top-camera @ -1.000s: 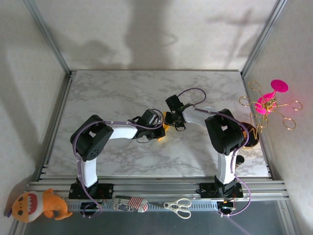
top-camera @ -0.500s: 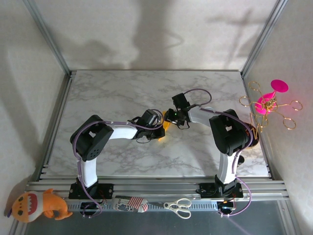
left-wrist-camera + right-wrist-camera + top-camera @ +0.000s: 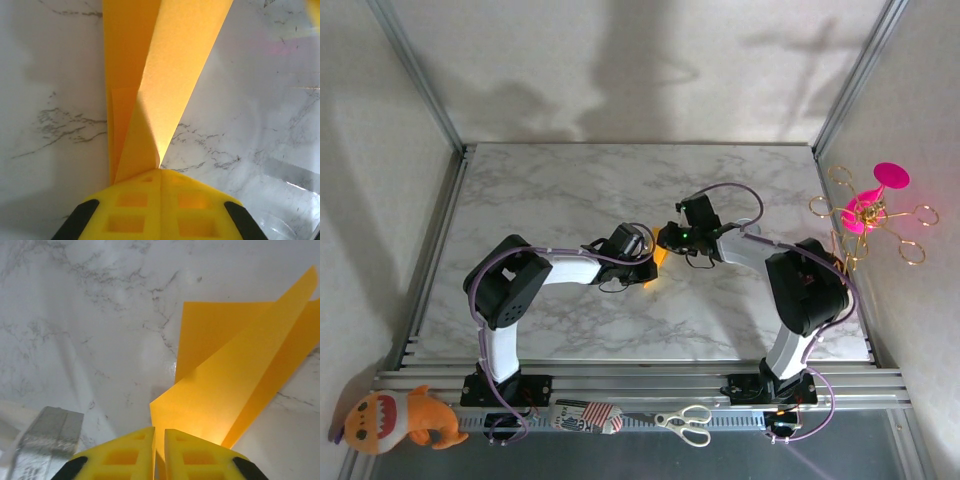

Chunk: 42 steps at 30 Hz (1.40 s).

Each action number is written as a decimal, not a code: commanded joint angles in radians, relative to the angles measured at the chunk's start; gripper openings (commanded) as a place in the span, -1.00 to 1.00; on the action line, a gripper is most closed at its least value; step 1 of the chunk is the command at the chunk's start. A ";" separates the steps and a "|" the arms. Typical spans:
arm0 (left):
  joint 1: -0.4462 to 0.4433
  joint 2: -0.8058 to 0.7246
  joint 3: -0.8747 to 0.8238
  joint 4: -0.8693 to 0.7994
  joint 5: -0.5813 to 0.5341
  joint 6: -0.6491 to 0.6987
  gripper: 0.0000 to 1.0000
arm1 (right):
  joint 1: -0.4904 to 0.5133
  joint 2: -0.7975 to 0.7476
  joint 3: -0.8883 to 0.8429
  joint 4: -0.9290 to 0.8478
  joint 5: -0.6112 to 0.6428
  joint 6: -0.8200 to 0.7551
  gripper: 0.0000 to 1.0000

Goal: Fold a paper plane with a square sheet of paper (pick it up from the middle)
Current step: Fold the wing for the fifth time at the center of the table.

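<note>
1. Left gripper (image 3: 160,172): pads pressed flat together, clamping one end of the paper plane (image 3: 167,75) (no gap seen between them).
2. Right gripper (image 3: 159,432): jaws drawn to a narrow slit. The paper's lower corner shows through that slit and is not pinched.
3. Paper plane: orange-yellow, partly folded, one flap raised above a flatter layer, held by the left gripper only.
4. Location: about the middle of the marble table (image 3: 550,190), where both arms reach inward.

Paper plane (image 3: 170,75) far end cut off above.
</note>
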 commanded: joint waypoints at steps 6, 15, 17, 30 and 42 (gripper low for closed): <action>0.005 0.016 -0.028 -0.061 -0.024 0.014 -0.97 | 0.004 0.102 0.027 0.019 -0.071 -0.025 -0.76; 0.005 -0.005 -0.016 -0.065 -0.017 0.014 -0.97 | 0.003 0.132 0.020 -0.020 0.021 -0.026 -0.76; 0.005 -0.012 -0.011 -0.063 -0.013 0.014 -0.96 | 0.002 0.140 0.018 -0.019 0.024 -0.027 -0.76; 0.061 -0.156 -0.037 -0.016 -0.053 -0.017 -0.72 | 0.024 0.181 0.019 0.040 -0.042 -0.013 -0.77; 0.108 -0.145 -0.096 0.046 -0.022 -0.068 -0.75 | 0.073 0.213 0.085 0.088 -0.018 0.108 -0.76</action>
